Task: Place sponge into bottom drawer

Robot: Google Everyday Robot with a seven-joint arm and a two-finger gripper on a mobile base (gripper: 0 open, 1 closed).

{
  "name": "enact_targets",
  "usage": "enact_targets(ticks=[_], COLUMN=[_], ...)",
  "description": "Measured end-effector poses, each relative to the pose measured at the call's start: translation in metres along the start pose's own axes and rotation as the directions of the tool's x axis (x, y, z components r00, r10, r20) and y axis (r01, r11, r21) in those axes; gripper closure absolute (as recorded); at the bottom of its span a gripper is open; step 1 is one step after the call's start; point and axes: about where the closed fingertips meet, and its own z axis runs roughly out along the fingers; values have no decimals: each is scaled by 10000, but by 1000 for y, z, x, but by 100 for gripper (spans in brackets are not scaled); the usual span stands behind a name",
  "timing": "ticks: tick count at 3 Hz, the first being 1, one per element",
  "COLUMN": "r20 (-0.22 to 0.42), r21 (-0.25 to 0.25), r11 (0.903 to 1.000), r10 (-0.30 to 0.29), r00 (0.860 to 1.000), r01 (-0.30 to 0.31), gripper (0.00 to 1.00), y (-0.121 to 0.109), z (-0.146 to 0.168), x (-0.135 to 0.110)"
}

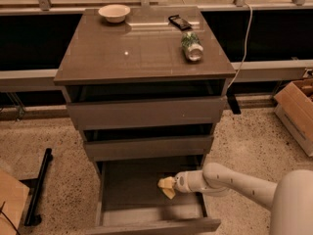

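Two fingers (174,183) clamp the sponge (165,185) inside the open bottom drawer (128,184), near its right wall.

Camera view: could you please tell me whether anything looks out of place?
The can lies tipped on its side on the cabinet top. Otherwise nothing: the gripper holds the sponge inside the open bottom drawer.
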Motion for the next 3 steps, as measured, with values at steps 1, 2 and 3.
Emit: enact_targets(ticks=[1, 2, 3], r20=[-8, 96, 148], r21=[-68, -60, 74], r11=[9974, 9936, 9899], r10=[717, 1131, 1416], r00=[9974, 9935, 9898], r01=[-717, -1131, -1418], gripper=[100, 83, 59], y=[-40, -78, -110], z=[17, 33, 45], x=[18, 24, 25])
